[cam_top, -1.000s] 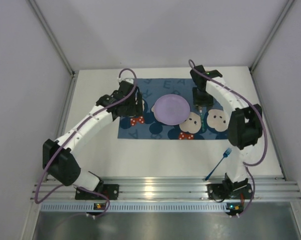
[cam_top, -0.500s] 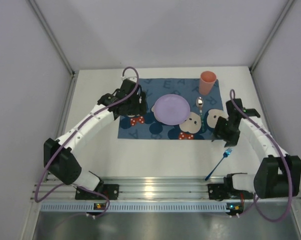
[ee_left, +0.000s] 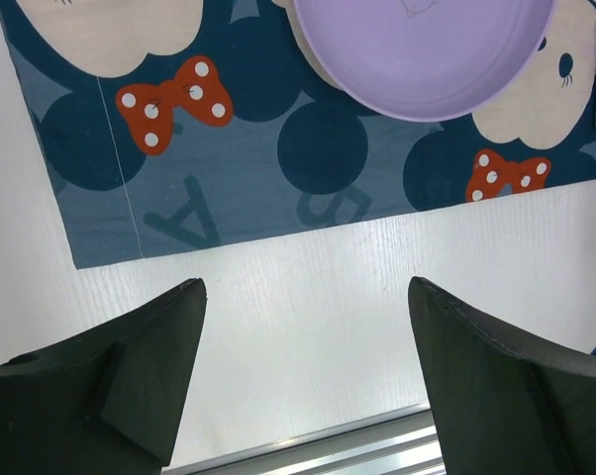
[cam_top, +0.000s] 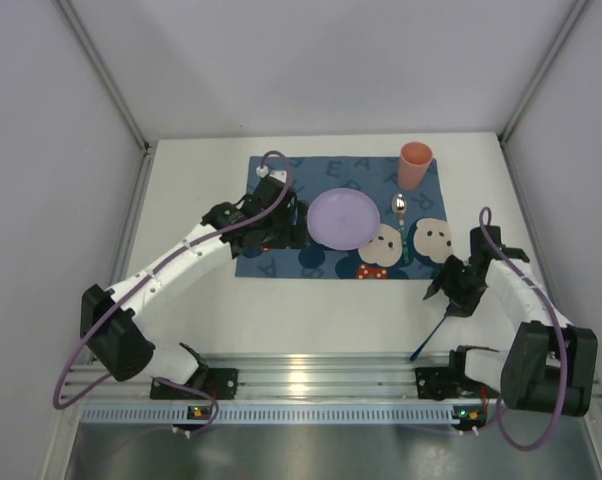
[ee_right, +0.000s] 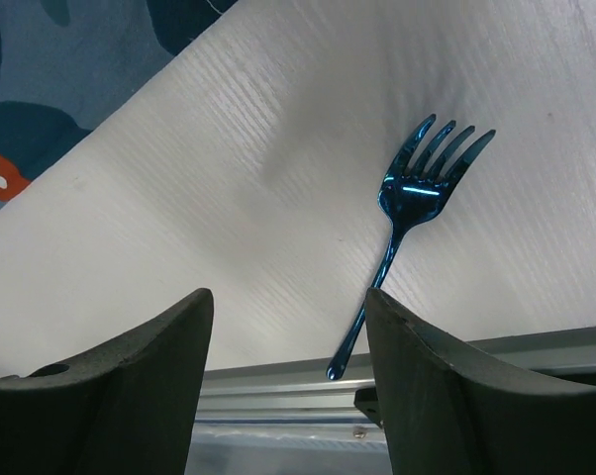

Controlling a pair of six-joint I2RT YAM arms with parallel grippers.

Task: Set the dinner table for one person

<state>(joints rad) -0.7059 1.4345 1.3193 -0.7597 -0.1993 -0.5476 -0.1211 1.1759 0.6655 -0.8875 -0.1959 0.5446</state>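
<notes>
Right end effector [ee_right: 288, 332], jaws apart, over blue fork [ee_right: 407, 223].

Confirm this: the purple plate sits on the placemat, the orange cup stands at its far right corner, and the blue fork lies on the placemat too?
Not the fork. The blue fork lies on the bare white tabletop, off the placemat, as the right wrist view shows. The purple plate and orange cup are as you said.

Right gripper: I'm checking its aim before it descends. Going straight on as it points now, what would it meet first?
Likely the blue fork on the white tabletop, near its handle; the right gripper is open above it. Depth is unclear.
</notes>
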